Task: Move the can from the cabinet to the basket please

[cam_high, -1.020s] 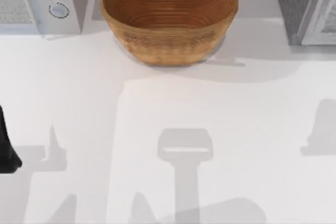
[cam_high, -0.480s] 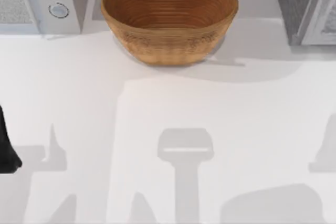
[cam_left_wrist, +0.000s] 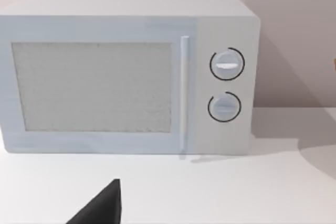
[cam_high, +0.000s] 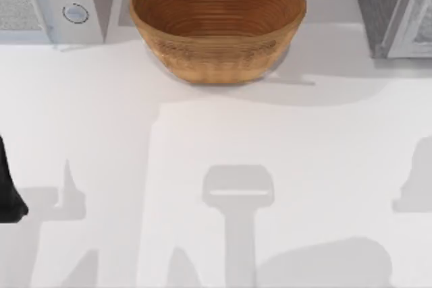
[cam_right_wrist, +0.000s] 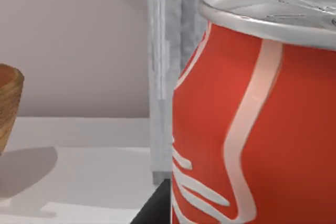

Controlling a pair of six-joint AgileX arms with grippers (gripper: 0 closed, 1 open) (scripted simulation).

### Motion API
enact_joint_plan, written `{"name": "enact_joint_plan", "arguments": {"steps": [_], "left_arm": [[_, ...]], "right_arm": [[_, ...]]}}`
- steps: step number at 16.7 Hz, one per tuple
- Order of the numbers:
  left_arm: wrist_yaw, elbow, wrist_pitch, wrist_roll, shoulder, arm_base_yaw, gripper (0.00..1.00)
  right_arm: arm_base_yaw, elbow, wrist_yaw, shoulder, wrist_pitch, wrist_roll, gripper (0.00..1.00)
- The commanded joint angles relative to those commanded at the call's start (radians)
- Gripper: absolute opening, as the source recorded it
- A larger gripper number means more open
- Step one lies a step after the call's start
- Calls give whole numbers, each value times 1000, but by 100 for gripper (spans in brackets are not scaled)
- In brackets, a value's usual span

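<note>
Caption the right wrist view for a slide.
Red can looms close to the camera, cabinet edge behind it, basket off to one side.

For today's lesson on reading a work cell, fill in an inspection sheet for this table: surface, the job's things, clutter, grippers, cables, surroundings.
Surface: white table, crossed by grey shadows.
Job's things: wicker basket at the back centre, nothing in it; red can upright, close before the right wrist camera; grey cabinet at the back right.
Clutter: white microwave at the back left, door shut.
Grippers: left gripper low, near the table's left edge, facing the microwave; right gripper at the can, grip not visible.
Cables: nothing seen.
Surroundings: pale wall behind.
</note>
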Motion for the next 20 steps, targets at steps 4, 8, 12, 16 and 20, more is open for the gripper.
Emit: {"name": "enact_joint_plan", "arguments": {"steps": [4, 8, 12, 16, 20], "left_arm": [[0, 0, 0, 0, 0, 0, 100], [0, 0, 0, 0, 0, 0, 100], [0, 0, 0, 0, 0, 0, 100], [0, 0, 0, 0, 0, 0, 100], [0, 0, 0, 0, 0, 0, 100]], "right_arm": [[99, 220, 96, 269, 76, 2, 0], [226, 512, 233, 657, 172, 6, 0], [362, 834, 384, 1098, 275, 10, 0], [492, 1137, 526, 1522, 374, 13, 0], [597, 1379, 635, 1862, 454, 16, 0]]}}
